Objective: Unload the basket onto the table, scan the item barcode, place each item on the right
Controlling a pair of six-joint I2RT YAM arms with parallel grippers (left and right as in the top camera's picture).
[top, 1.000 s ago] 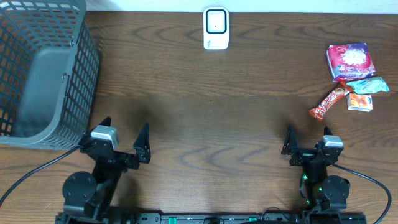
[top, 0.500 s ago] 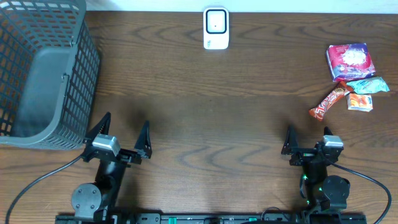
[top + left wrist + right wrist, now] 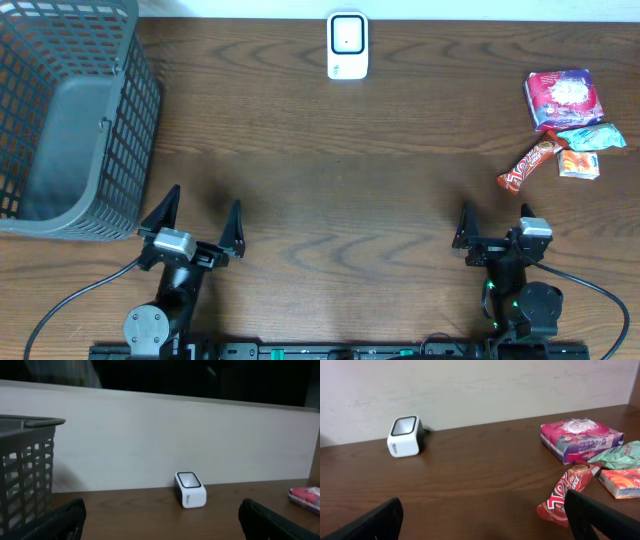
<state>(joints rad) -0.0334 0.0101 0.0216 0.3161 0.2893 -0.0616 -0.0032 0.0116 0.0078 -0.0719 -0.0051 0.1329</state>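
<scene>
Since the earlier frames the left gripper (image 3: 204,200) has been turned almost in place and squared up. The right gripper (image 3: 495,215) is seen unchanged. Both sets of jaws are spread wide w/ nothing btwn them, and neither touches any object.

The surface is a dark brown wood-grain table (image 3: 330,170), backed by a pale plain wall (image 3: 150,440) (seen mostly in the wrist views). Above that wall the room is dark in the left wrist view. A white box-shaped barcode scanner (image 3: 347,45) is stood at the far edge, approx. centre. A grey plastic mesh basket (image 3: 140,120) is set at the far-left corner, near the L arm.

The items are gathered at the far right, well apart from both grippers. A pink-and-purple foil pack (image 3: 563,97) is placed furthest back, w/ a teal foil sachet (image 3: 592,137) just in front of it and a small orange packet (image 3: 579,164) nearer still. A red-orange candy-bar wrapper (image 3: 527,165) is laid diagonally, its upper end against the cluster. Barcodes can't be made out.
</scene>
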